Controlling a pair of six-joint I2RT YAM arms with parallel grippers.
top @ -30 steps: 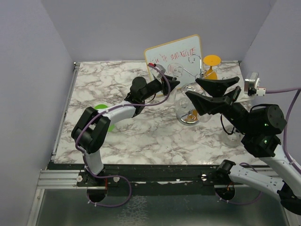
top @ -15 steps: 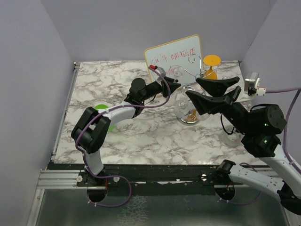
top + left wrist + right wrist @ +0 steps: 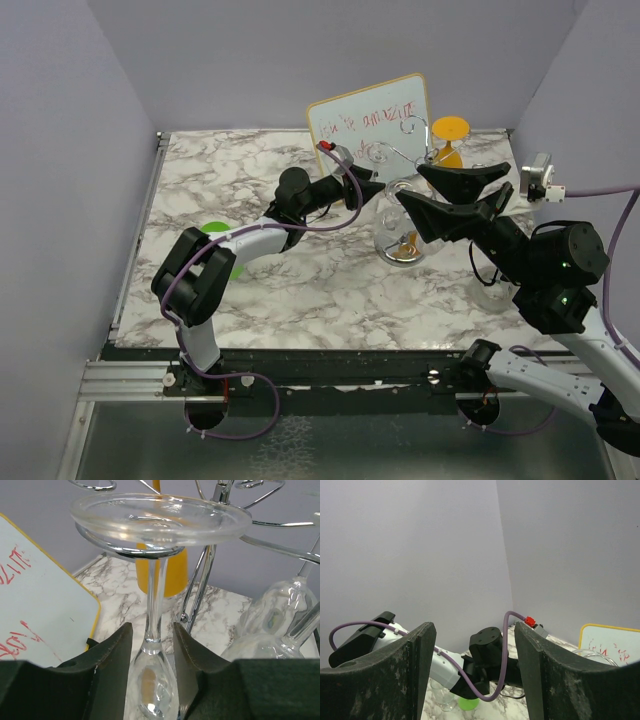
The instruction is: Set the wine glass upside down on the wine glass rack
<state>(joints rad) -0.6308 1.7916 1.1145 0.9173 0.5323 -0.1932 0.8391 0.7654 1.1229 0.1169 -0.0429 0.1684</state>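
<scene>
A clear wine glass (image 3: 155, 595) hangs upside down, its round foot (image 3: 160, 515) resting on a loop of the silver wire rack (image 3: 207, 570). My left gripper (image 3: 152, 630) is opening round its stem just above the bowl, one finger on each side. In the top view the left gripper (image 3: 372, 188) reaches into the rack (image 3: 390, 152) in front of the whiteboard. My right gripper (image 3: 410, 186) is open and empty, raised above the rack's right side; in the right wrist view (image 3: 475, 645) nothing lies between its fingers.
A tilted whiteboard with red writing (image 3: 365, 120) stands behind the rack. An orange glass (image 3: 450, 130) and another clear glass (image 3: 280, 610) hang on the rack. A green disc (image 3: 215, 230) lies under the left arm. A clear glass (image 3: 495, 290) stands at the right.
My left gripper has opened a little, releasing the wine glass. The right arm has barely moved.
</scene>
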